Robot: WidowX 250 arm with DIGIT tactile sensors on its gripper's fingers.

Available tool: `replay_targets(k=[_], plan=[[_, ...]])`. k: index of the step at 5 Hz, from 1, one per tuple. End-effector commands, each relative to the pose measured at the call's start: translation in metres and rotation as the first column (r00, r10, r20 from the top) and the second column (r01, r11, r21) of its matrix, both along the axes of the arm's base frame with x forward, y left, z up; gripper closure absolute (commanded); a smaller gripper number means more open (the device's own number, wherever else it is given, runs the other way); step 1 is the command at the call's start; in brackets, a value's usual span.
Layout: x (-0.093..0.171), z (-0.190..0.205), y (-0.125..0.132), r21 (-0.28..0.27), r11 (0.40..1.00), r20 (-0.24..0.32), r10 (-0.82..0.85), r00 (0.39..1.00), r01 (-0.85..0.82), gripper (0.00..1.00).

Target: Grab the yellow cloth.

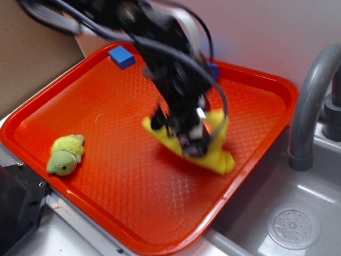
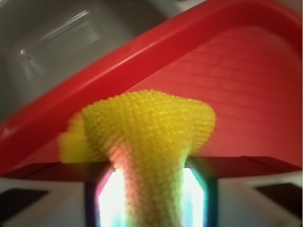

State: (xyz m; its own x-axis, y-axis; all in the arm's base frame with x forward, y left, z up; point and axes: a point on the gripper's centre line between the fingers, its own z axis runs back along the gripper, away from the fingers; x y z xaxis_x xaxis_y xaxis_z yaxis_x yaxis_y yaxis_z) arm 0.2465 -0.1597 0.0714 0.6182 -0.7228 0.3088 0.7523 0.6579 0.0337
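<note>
The yellow cloth point(image 1: 216, 152) is bunched on the right half of the red tray point(image 1: 106, 176), partly hidden under the black arm. In the wrist view the knitted yellow cloth point(image 2: 151, 132) runs in a pinched fold straight down between the two fingers and fans out above them. My gripper point(image 1: 184, 136) is shut on that fold, and the cloth looks pulled up into a peak. The red tray rim point(image 2: 94, 80) crosses behind it.
A small yellow-green plush toy point(image 1: 65, 154) lies at the tray's left side. A blue block point(image 1: 122, 56) sits at the tray's far corner. A grey faucet point(image 1: 311, 101) and sink point(image 1: 293, 224) stand right of the tray.
</note>
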Motion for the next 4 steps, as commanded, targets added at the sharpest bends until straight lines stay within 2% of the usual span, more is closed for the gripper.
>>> replay_targets(k=[1,2,3,4], plan=[[-0.031,0.101,0.049,-0.118,0.913,0.135,0.404,0.905,-0.39,1.0],[-0.047,0.132,0.086,-0.094,0.79,0.122,0.613,0.78,-0.606,1.0],[-0.036,0.125,0.113,-0.076,0.614,0.088,0.789,0.608,-0.786,1.0],[-0.026,0.1,0.142,-0.049,0.557,0.052,0.83,0.555,-0.829,1.0]])
